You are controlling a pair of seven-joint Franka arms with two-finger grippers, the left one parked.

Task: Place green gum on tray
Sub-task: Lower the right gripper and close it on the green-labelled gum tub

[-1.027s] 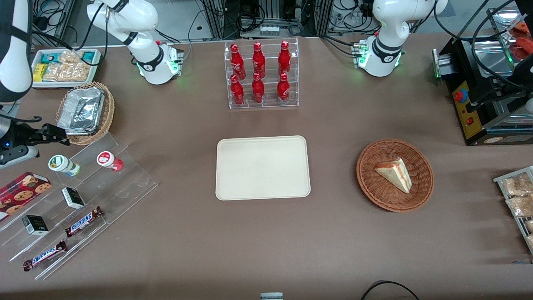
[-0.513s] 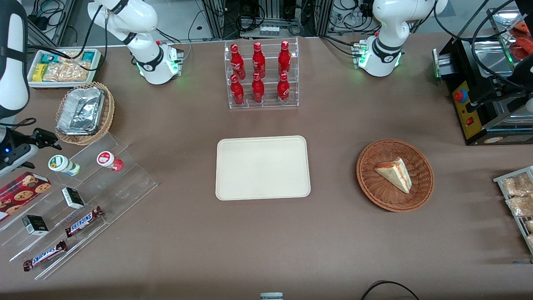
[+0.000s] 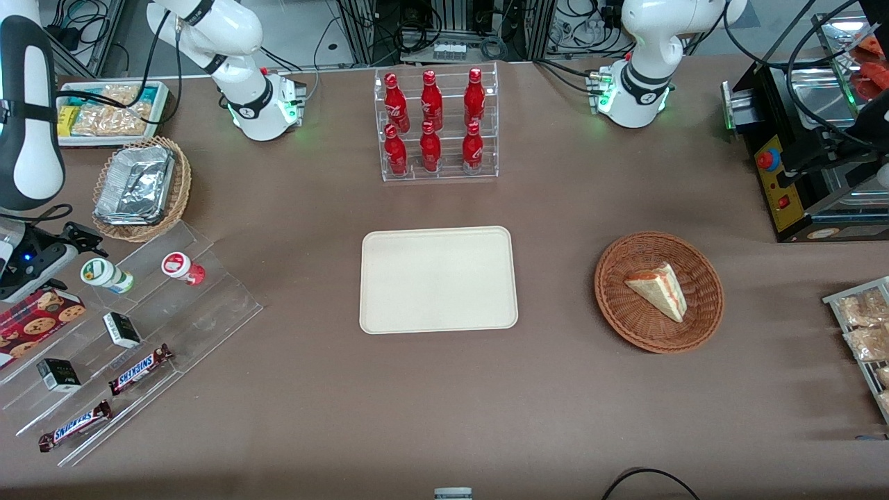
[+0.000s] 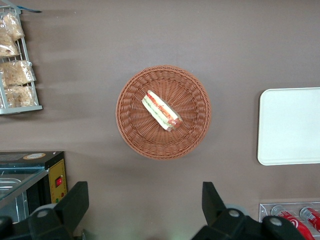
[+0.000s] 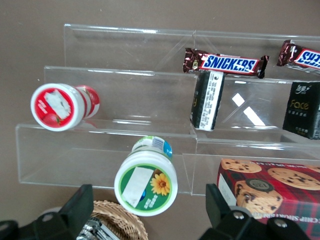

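The green gum point(image 3: 104, 274) is a small white bottle with a green label, standing on the top step of a clear acrylic stand point(image 3: 208, 305); its lid point(image 5: 146, 182) shows a green mark with an orange flower. My right gripper point(image 3: 80, 239) hovers just above it at the working arm's end of the table. In the right wrist view the gripper point(image 5: 147, 196) is open, with both dark fingers point(image 5: 75, 210) wide apart on either side of the lid and nothing held. The cream tray point(image 3: 437, 279) lies flat at mid-table, with nothing on it.
A red-label gum bottle point(image 3: 182, 267) stands beside the green one. Lower steps hold black boxes point(image 3: 121, 329) and Snickers bars point(image 3: 139, 369); a cookie box point(image 3: 38, 316) is on the top step. A wicker basket of foil trays point(image 3: 142, 187) sits close by. A cola rack point(image 3: 434, 125) and a sandwich basket point(image 3: 658, 292) stand farther off.
My gripper has swung slightly toward the front camera and closer over the green gum as the arm turned. The gum and tray have not moved.
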